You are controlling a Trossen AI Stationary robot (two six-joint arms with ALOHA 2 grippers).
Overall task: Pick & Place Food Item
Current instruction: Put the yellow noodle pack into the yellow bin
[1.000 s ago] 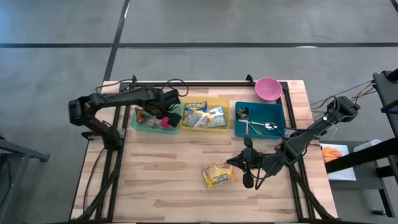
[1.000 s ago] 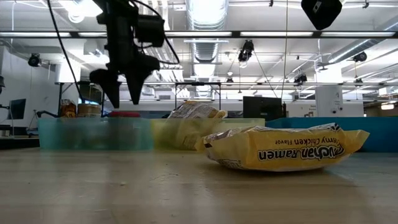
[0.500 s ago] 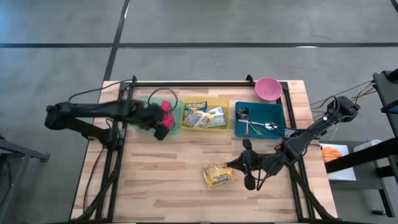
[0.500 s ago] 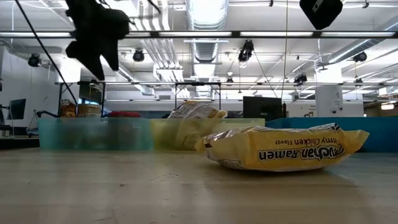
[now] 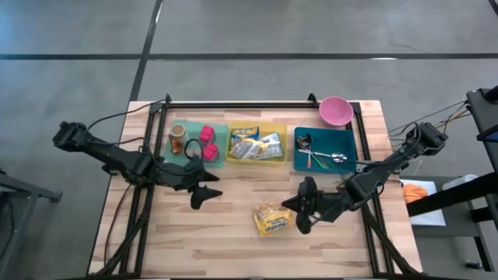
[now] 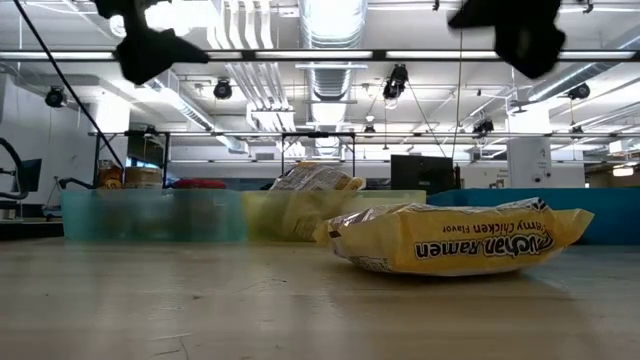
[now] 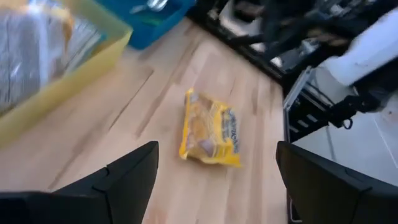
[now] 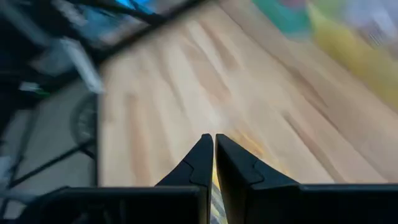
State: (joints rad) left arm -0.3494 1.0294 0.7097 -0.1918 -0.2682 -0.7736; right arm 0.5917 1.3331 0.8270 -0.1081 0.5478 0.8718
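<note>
A yellow ramen packet [image 5: 273, 218] lies flat on the wooden table, near its middle front; it also shows in the low view [image 6: 455, 238] and the left wrist view [image 7: 208, 127]. My left gripper [image 5: 207, 189] hangs open above the table, left of the packet and pointing toward it, with nothing between its fingers [image 7: 216, 149]. My right gripper [image 5: 299, 216] is shut and hovers just right of the packet, well above it in the low view [image 6: 510, 35]. Its shut fingers [image 8: 213, 144] hold nothing.
Along the far side stand a green bin [image 5: 219, 159] with a can and red items, a yellow bin [image 5: 257, 160] with packets, a blue tray [image 5: 324, 165] with cutlery and a pink bowl [image 5: 335, 110]. Bare wood lies at the table's front.
My left gripper has come up out of the green bin and swung toward the table's near edge. It has tipped from pointing down to slanting toward the ramen packet, and its fingers have stayed open. My right gripper has rolled in place, still shut. The packet has not moved.
</note>
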